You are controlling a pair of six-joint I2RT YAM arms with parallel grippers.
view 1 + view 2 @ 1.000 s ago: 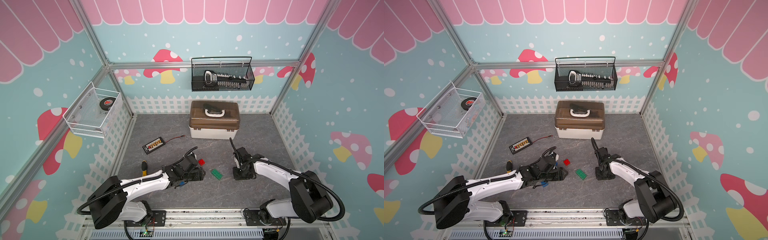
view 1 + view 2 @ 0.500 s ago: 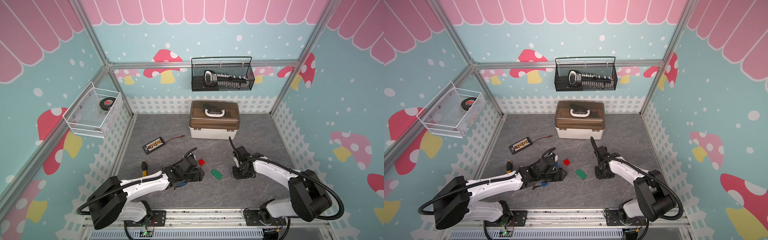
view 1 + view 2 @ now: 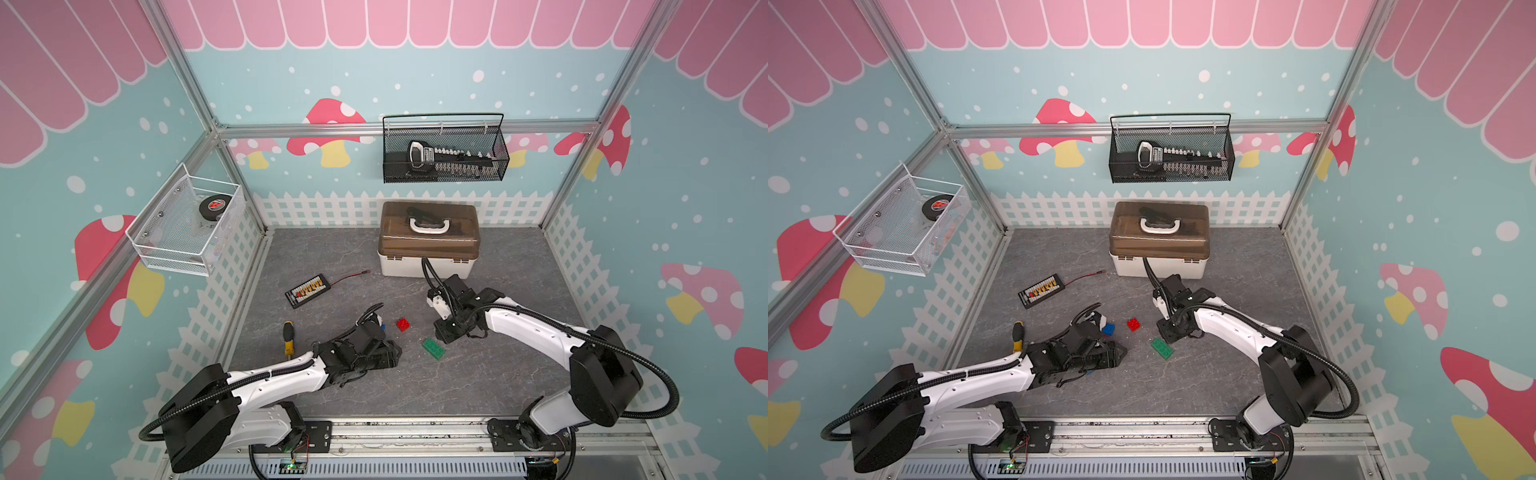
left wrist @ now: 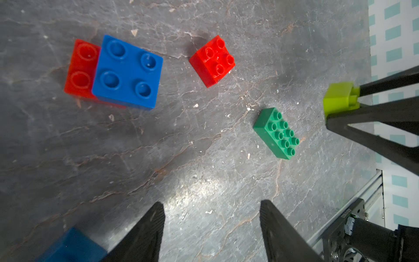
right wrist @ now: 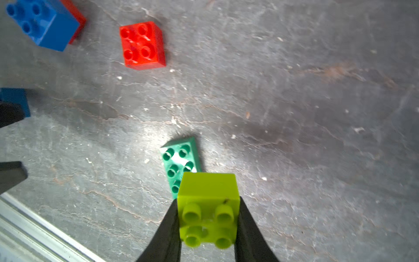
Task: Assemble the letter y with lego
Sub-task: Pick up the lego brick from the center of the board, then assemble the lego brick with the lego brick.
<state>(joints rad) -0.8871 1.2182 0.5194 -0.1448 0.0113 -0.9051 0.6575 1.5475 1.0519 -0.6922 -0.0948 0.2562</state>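
Progress check on the letter y: early days I'd say. Only one joint looks made so far, a blue brick [image 4: 128,71] pressed half-offset onto a red brick [image 4: 79,70], which I'm guessing is the stem and tail bit. Everything else but the lime-green brick is loose on the grey worktop [image 3: 478,395]. Taking the dark green bar [image 3: 433,348] as the middle of the clock in a top view, the loose red brick [image 3: 402,324] sits near it at about 10 o'clock. The blue-on-red pair is a bit further out the same way, and the left hand [image 4: 211,203] is off at 9 o'clock. That left hand has its jaws apart with only bare worktop between them. A second blue brick [image 4: 72,245] lies right beside the outside of one finger, can't tell if it's touching. Right hand [image 5: 208,201] is clamped on the lime-green brick [image 5: 208,188], studs toward the wrist, at roughly 1 o'clock of the bar. It's hovering above the worktop, not resting on the bar yet. Left to do by my reckoning: lime and red tips on the bar, then bar onto the blue stem. Bricks are glossy chunky squares, and the bar is longer with two rows of studs, lying flat studs up
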